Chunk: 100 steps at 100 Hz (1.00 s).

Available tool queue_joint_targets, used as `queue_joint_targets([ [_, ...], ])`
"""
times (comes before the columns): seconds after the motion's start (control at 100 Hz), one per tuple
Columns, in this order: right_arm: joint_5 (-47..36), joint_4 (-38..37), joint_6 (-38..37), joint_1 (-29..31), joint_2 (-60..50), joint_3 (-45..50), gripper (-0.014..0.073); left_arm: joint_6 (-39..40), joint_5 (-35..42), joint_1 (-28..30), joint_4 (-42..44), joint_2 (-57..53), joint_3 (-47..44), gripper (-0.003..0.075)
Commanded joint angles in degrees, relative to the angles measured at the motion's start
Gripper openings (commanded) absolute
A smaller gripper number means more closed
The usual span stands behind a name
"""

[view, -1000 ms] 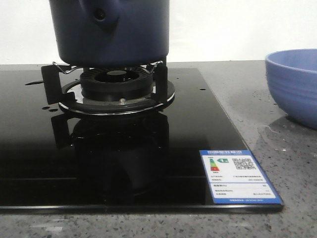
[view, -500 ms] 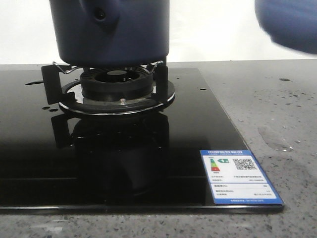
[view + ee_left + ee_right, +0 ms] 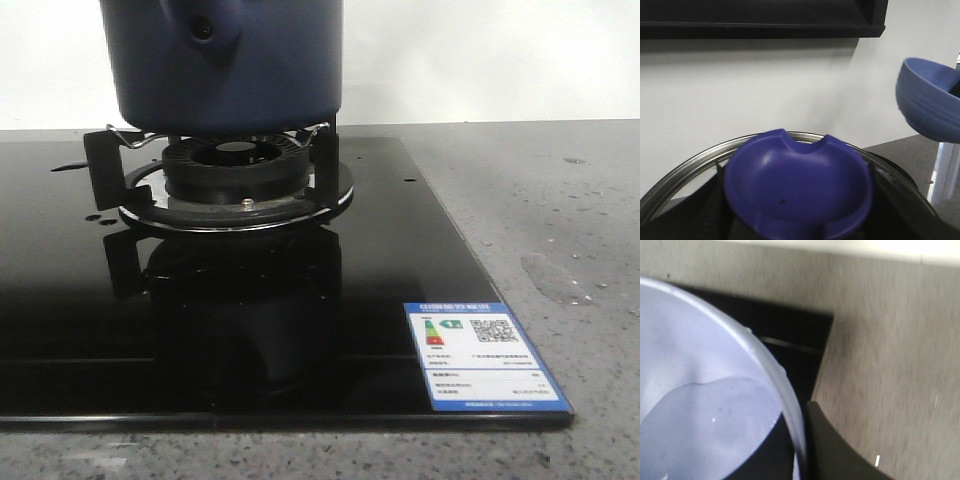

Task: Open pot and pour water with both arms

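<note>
The dark navy pot [image 3: 225, 60] stands on the gas burner [image 3: 235, 180]; its top is cut off in the front view. My left gripper [image 3: 797, 222] is shut on the blue knob [image 3: 797, 185] of a steel-rimmed lid [image 3: 685, 165]; whether the lid is off the pot is hidden. My right gripper [image 3: 802, 455] is shut on the rim of the light-blue bowl [image 3: 775, 375], one finger inside and one outside. The bowl holds water [image 3: 705, 425]. The bowl also shows in the left wrist view [image 3: 930, 102], in the air and tilted. Neither gripper shows in the front view.
The black glass hob [image 3: 200, 330] carries an energy label [image 3: 485, 355] at its front right corner. The grey speckled counter [image 3: 560, 200] to the right has a wet patch [image 3: 555, 280] and droplets. A dark shelf [image 3: 760, 20] hangs on the white wall.
The light-blue bowl has risen from the counter at the right and left the front view upward. A wet patch shows where it stood. The pot has not moved.
</note>
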State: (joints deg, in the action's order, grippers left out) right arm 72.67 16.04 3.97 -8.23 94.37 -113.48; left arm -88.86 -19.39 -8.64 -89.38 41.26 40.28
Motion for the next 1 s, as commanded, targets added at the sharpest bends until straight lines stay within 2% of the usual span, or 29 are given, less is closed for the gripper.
queue_joint_targets([
  [0.0,0.0,-4.4,-1.4,-3.2,1.3,-8.6,-0.0041,0.5,0.2,-0.5,-2.6,-0.5,1.8,0.0278],
  [0.13,-0.6,-12.8,-3.0,-8.1,6.3,-16.1,-0.0041,0.5,0.2,-0.5,-2.6,-0.5,1.8,0.0278],
  [0.27,-1.3,-20.8,-4.7,-12.3,10.1,-19.7,-0.0041,0.5,0.2,-0.5,-2.6,-0.5,1.8,0.0278],
  [0.38,-3.6,-24.7,-5.7,-15.1,11.3,-19.8,-0.0041,0.5,0.2,-0.5,-2.6,-0.5,1.8,0.0278],
  [0.64,-8.6,-41.7,-9.1,-22.3,12.9,-19.9,-0.0041,0.5,0.2,-0.5,-2.6,-0.5,1.8,0.0278],
  [0.99,-11.9,-59.0,-11.2,-28.0,15.3,-19.9,-0.0041,0.5,2.1,-2.4,-2.2,-0.5,1.8,0.0278],
])
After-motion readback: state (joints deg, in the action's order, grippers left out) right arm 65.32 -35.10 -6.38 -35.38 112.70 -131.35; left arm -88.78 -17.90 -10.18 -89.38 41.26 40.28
